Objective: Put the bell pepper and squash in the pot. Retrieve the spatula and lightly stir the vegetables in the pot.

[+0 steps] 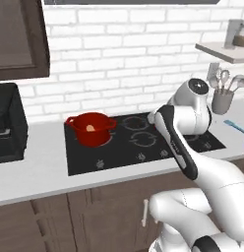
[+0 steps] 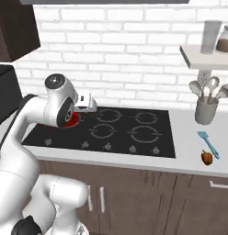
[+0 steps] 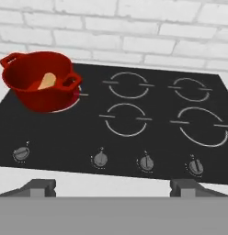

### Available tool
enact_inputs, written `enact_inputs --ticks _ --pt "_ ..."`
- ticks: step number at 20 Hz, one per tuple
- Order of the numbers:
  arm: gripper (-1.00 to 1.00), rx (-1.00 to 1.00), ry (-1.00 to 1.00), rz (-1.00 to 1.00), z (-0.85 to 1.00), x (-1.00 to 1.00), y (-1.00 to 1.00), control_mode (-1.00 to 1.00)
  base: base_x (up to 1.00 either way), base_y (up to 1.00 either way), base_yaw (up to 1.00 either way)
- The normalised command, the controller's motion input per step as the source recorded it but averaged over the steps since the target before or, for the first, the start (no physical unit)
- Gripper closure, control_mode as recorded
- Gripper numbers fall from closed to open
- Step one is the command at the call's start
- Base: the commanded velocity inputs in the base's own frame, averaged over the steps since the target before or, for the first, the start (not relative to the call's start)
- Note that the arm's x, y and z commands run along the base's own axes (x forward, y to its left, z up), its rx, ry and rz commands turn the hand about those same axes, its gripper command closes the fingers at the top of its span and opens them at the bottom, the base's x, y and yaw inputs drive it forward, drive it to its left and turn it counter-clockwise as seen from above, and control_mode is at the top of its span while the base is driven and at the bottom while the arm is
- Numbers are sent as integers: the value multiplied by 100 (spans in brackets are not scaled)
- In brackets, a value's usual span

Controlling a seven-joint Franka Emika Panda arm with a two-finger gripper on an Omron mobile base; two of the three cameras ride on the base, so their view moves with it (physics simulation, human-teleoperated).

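Note:
The red pot (image 1: 90, 132) stands on the left burner of the black stove (image 3: 134, 133). A pale tan squash (image 3: 47, 81) lies inside it. My gripper (image 3: 113, 186) hangs open and empty above the stove's front edge, to the right of the pot and apart from it. In the right base view my arm hides most of the pot (image 2: 72, 120). On the counter right of the stove the blue spatula (image 2: 208, 143) lies flat. The small red-orange bell pepper (image 2: 207, 157) sits just in front of the spatula, near the counter edge.
A grey utensil cup (image 2: 206, 111) with metal spoons stands at the back right by the wall. Above it a shelf (image 2: 203, 57) carries jars. A dark appliance (image 1: 8, 123) stands at the left end of the counter. The stove knobs (image 3: 101, 159) run along its front.

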Motion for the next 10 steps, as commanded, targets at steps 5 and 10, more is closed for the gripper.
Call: enact_inputs --ticks 5,10 --pt "-100 0 0 0 0 0 0 100 27 -100 0" --pt "-100 0 0 0 0 0 0 100 43 -100 0"
